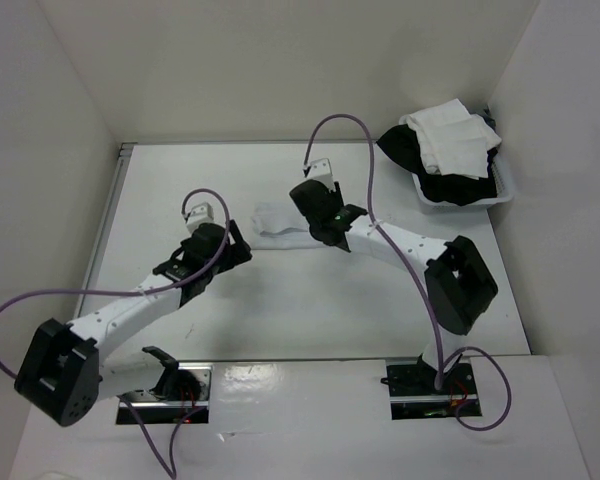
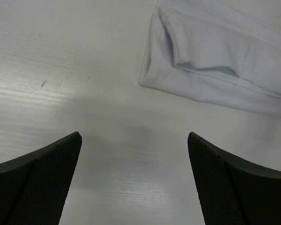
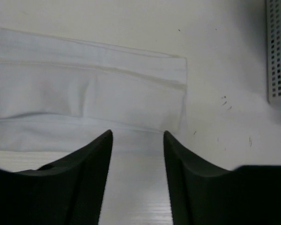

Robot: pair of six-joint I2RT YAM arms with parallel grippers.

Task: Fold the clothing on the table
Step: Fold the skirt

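Currently, find the clothing [image 1: 278,222] as a long folded band near the middle of the tabletop [image 1: 280,320], slightly toward its far edge. Note the right tool [image 3: 138,133] well above the band's near hem, by the end closer to the tabletop's right edge: narrow, with a gap between the fingers. No fabric is pinched. Note the left tool [image 2: 133,136] wide, holding nothing, above bare tabletop just short of the band's other end.

Watch for a grab of only the top layer: would likely peel the fold apart. Watch too for a pull with 1 end gripped and the other free: could drag and skew the band.

Cannot make out the layer count or the garment's type. Hides the right end under the arm in the top view. Catches only a perforated corner of the bin [image 3: 277,47] in the right wrist view.
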